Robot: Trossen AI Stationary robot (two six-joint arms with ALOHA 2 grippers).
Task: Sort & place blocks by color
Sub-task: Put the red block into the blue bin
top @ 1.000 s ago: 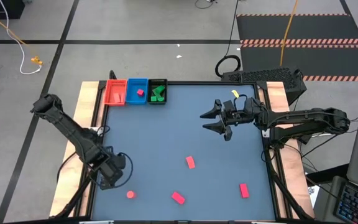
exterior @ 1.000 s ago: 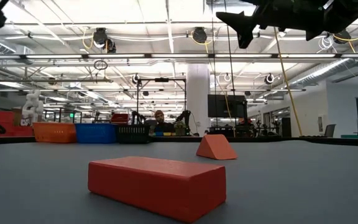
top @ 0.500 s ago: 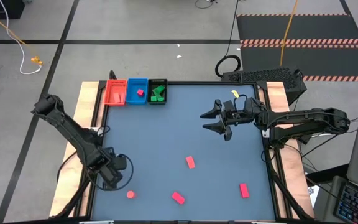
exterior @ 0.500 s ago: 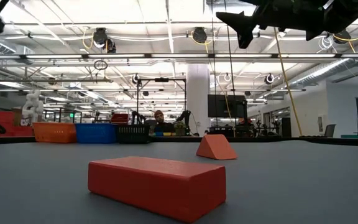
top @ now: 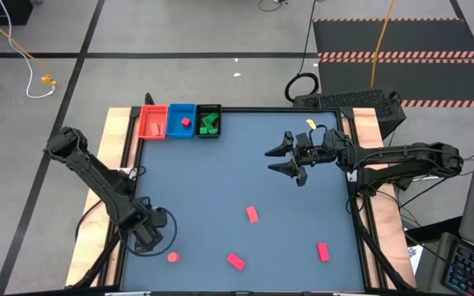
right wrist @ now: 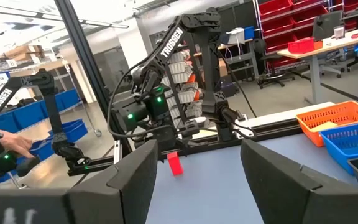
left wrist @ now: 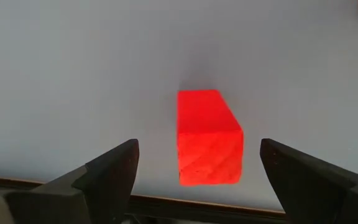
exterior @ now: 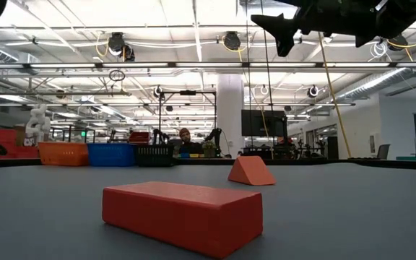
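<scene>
A pink-red block point(top: 172, 256) stands on the dark table near its near-left corner. In the left wrist view this block point(left wrist: 209, 137) shows between my left gripper's two fingers. My left gripper point(top: 150, 236) is open just over it and touches nothing. Four more pink-red or salmon blocks lie on the near half. My right gripper point(top: 275, 159) is open and empty, held above the table's right half. Green blocks point(top: 210, 122) lie in the black tray.
Three small trays stand at the far left edge: red point(top: 152, 130), blue point(top: 182, 131) and black point(top: 209, 133). In the low view a salmon bar point(exterior: 183, 217) lies close in front, a wedge point(exterior: 251, 171) farther off. A person point(exterior: 185, 141) sits beyond the table.
My left gripper has gone a little toward the table's near edge, closer to the pink-red block at the near left. The blocks have stayed where they were.
</scene>
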